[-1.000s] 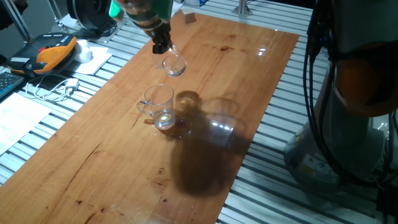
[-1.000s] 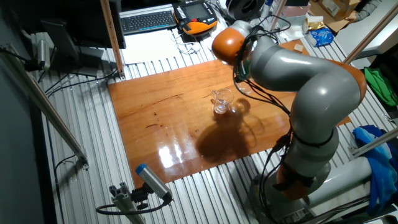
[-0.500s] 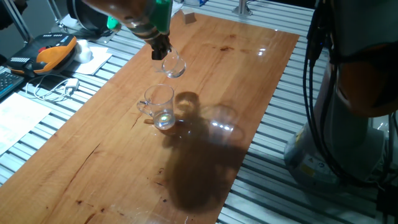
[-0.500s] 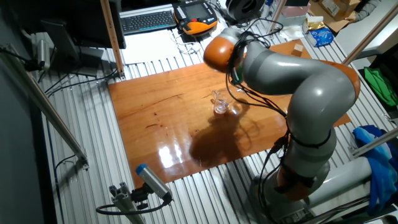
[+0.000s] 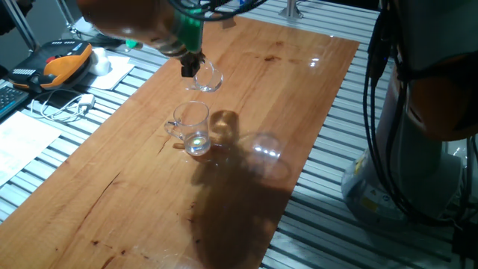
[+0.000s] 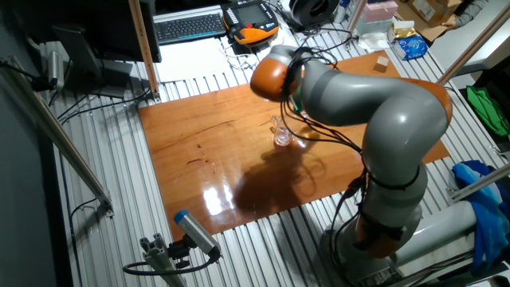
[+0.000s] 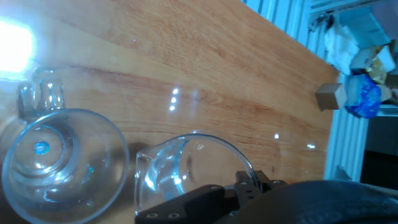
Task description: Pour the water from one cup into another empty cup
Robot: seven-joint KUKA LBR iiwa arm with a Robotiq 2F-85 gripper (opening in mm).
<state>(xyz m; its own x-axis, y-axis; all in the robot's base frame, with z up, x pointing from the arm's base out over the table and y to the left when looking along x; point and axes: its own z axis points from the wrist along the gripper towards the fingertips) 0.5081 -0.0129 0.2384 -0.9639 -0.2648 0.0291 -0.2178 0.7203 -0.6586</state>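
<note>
The small clear tumbler (image 5: 208, 76) hangs tilted in the air, just above and behind the handled glass mug (image 5: 192, 127). My gripper (image 5: 192, 66) is shut on the tumbler's rim. The mug stands upright on the wooden table (image 5: 284, 82), its handle to the left. In the hand view the tumbler (image 7: 186, 171) lies on its side between my dark fingers (image 7: 186, 204), with the mug's open mouth (image 7: 59, 165) beside it at lower left. Water is too faint to make out; only glints show in both glasses. In the other fixed view my arm hides the tumbler and the mug (image 6: 283, 135) shows below it.
A small wooden block (image 7: 328, 96) and a blue packet (image 7: 365, 99) lie at the table's far end. An orange pendant (image 5: 66, 60), cables and papers sit off the left edge. The robot's base (image 5: 418, 164) stands to the right. Slatted metal surrounds the tabletop.
My arm has swung left and the wrist has turned. The tumbler stays in my grip in nearly the same place above the mug. The arm's shadow has shifted on the table.
</note>
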